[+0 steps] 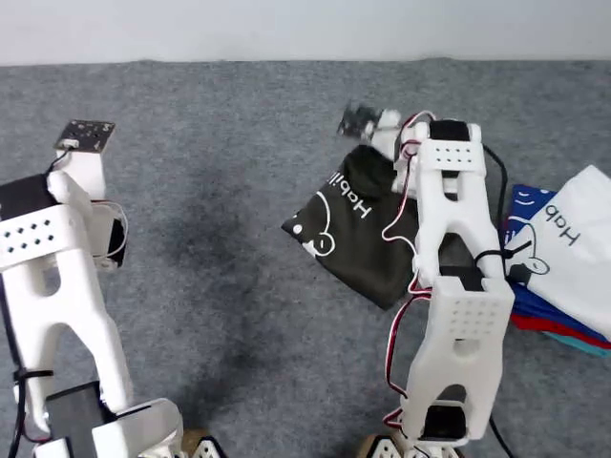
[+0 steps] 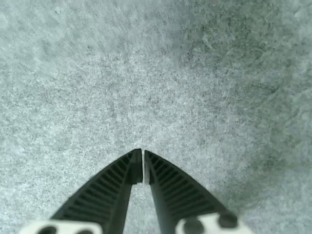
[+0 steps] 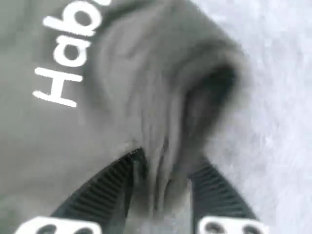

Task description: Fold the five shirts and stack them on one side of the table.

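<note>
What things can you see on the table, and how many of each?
black shirt: one, black with white print, bunched near the table's middle
white shirt: one, white, top of the pile on the right side
blue shirt: one, blue, under the white shirt
red shirt: one, red, edge showing under the blue shirt
teal shirt: one, teal, edge at the pile's bottom
table: one, grey, fuzzy
left hand: one, black fingers, shut over bare table
right hand: one, black fingers, opening over the black shirt
</note>
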You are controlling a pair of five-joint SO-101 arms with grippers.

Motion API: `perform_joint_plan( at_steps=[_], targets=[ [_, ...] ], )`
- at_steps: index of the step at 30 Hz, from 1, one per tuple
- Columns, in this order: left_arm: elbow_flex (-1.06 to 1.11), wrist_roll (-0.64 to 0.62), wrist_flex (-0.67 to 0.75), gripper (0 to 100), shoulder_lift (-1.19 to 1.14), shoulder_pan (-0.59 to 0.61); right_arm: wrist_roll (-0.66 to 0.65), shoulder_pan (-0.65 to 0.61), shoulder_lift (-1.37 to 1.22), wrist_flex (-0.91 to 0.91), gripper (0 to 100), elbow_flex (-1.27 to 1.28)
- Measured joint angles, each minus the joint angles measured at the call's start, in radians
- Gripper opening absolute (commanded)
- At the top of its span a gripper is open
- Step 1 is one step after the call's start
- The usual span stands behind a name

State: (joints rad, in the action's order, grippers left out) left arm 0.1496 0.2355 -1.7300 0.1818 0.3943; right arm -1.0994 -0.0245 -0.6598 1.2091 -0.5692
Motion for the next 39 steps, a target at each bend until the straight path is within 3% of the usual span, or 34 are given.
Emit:
perform_joint_plan(
  at_steps=[10,16,23,26,30,39],
  targets=[
    [0.003,0.000,0.000,1,0.000,0.000,0.707,-0.083,0.002,0.245,20.9,-0.244],
    [0.003,0.000,0.000,1,0.000,0.000,0.873,-0.157,-0.002,0.391,20.4,-0.265],
    [0.003,0.000,0.000,1,0.000,0.000,0.922,-0.238,-0.167,0.259,5.2,-0.265],
    [0.003,0.000,0.000,1,0.000,0.000,0.916,-0.232,-0.265,0.120,5.1,-0.265],
    [0.003,0.000,0.000,1,0.000,0.000,0.813,-0.236,-0.324,-0.011,5.1,-0.267],
    [0.003,0.000,0.000,1,0.000,0.000,0.721,-0.265,-0.330,0.037,5.1,-0.350]
  ],
)
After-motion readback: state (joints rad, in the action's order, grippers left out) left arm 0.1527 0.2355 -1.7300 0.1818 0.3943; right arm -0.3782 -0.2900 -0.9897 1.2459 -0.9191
